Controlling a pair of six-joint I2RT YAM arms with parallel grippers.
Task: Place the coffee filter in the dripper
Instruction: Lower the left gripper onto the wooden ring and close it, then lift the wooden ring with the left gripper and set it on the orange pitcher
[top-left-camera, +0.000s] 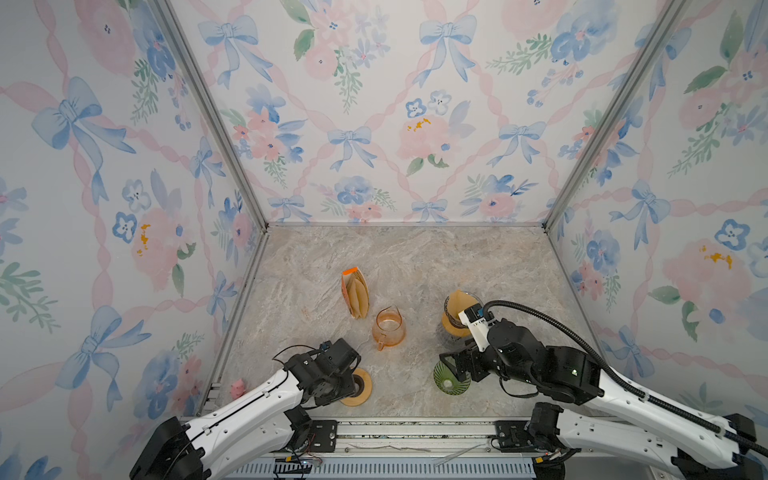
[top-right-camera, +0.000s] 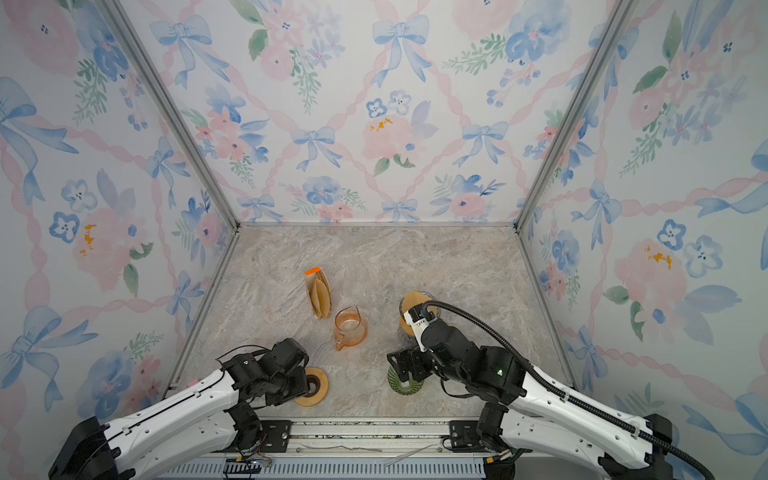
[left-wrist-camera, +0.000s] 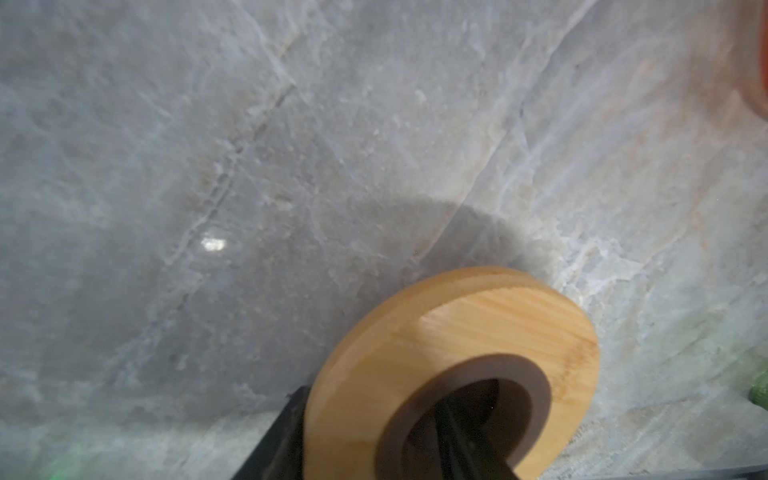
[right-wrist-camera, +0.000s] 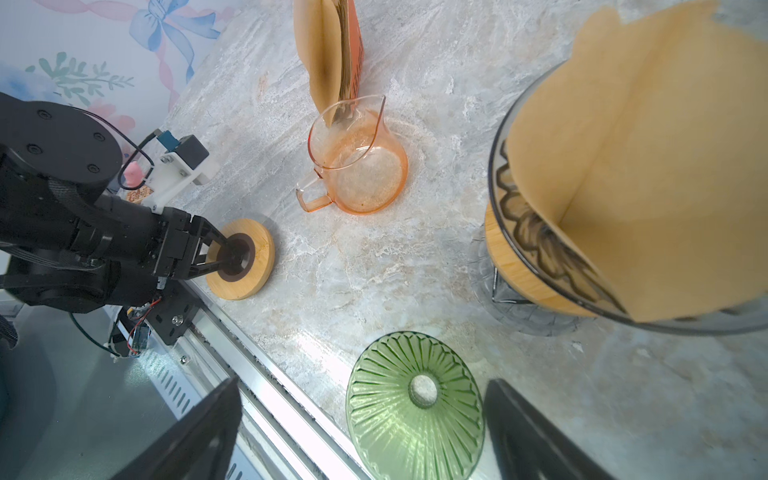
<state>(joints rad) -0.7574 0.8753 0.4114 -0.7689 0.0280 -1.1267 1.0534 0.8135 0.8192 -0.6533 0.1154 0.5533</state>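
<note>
Marbled tabletop (top-left-camera: 415, 257), walled by floral bow-print wallpaper (top-left-camera: 374, 104), carries the filter-lined dripper (right-wrist-camera: 523, 224).

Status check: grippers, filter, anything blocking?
Left gripper straddles wooden ring, grip unclear. Right gripper open at green dripper, empty. Filter sits in clear dripper. Nothing blocking.

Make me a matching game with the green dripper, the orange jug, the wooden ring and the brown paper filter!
Things:
1. green dripper
2. orange jug
3. wooden ring
4. brown paper filter

Clues:
A. sits inside the clear dripper
B. lies close to the open right end effector
C. stands empty, with a spout and a handle
D. the left end effector has a finger in its hole

Pairs: 1-B, 2-C, 3-D, 4-A
</note>
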